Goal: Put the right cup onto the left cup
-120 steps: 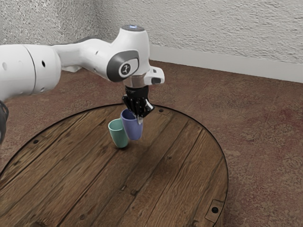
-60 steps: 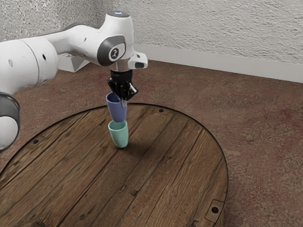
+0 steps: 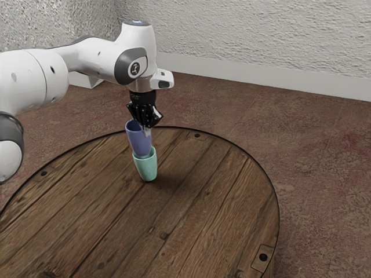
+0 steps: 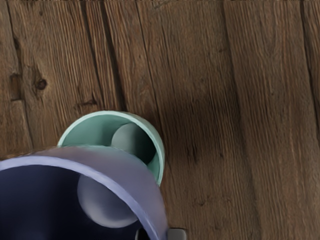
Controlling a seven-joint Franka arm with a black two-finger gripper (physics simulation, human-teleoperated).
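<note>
My gripper [image 3: 146, 131] is shut on the rim wall of the purple cup [image 3: 139, 140] in the exterior view. That cup hangs upright with a slight lean, its base at the mouth of the teal cup [image 3: 147, 167], which stands on the table. In the wrist view, the tips of my gripper [image 4: 159, 234] pinch the wall of the purple cup [image 4: 139, 172] from both sides. The purple cup covers part of the teal cup [image 4: 89, 132], whose inside remains partly visible. Whether the cups touch, I cannot tell.
The round wooden table [image 3: 191, 214] has a dark rim and metal fittings near its edge. A textured wall [image 3: 261, 40] with a white baseboard stands beyond the reddish-brown floor [image 3: 319, 150].
Over the past second my hand carried the purple cup toward the exterior view's left, rising first and then lowering to the teal cup's mouth. The teal cup stayed where it was.
</note>
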